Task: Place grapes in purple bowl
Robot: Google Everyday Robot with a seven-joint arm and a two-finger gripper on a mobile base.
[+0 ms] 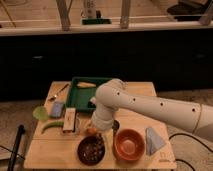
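Observation:
The purple bowl (91,149) is round and nearly black with a brownish-speckled inside, and it stands at the front of the wooden table (50,152). I cannot make out grapes apart from the speckled mass inside it. My white arm reaches in from the right and bends down over the table. My gripper (93,130) hangs just above the far rim of the purple bowl, mostly hidden by the wrist. A small orange-brown patch shows at the gripper tip; I cannot tell what it is.
An orange bowl (129,144) stands right of the purple bowl. A green tray (80,92) with a pale item is at the back. A blue-grey cloth (154,139) lies at the right. A box (69,120), a green banana (51,126), a blue sponge (57,108) and a spoon (59,93) lie at the left.

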